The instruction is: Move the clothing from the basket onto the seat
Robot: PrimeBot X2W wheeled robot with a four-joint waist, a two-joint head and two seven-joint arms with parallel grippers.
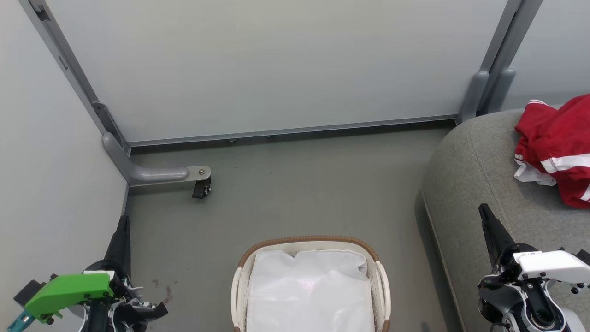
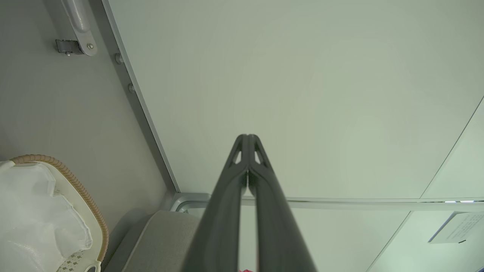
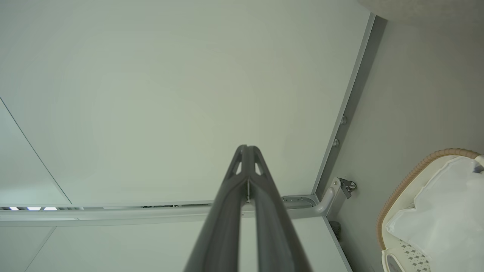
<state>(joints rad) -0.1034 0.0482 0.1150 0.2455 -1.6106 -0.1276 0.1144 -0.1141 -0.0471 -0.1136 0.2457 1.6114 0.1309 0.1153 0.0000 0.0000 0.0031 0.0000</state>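
Two dark-fingered grippers, left gripper [image 1: 123,220] and right gripper [image 1: 483,209], are pressed closed and empty. Between them sits one oval white perforated plastic basket [image 1: 305,240], brown-rimmed, holding one white liner cloth [image 1: 309,290]. One bright-red, white-striped clothing heap [image 1: 555,138] lies on one grey woven-fabric seat [image 1: 470,166].

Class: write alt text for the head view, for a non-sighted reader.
Red clothing with white stripes lies on the grey seat at right; the basket at bottom centre shows its white liner. The left end effector and right end effector, both shut, rise from the lower corners.
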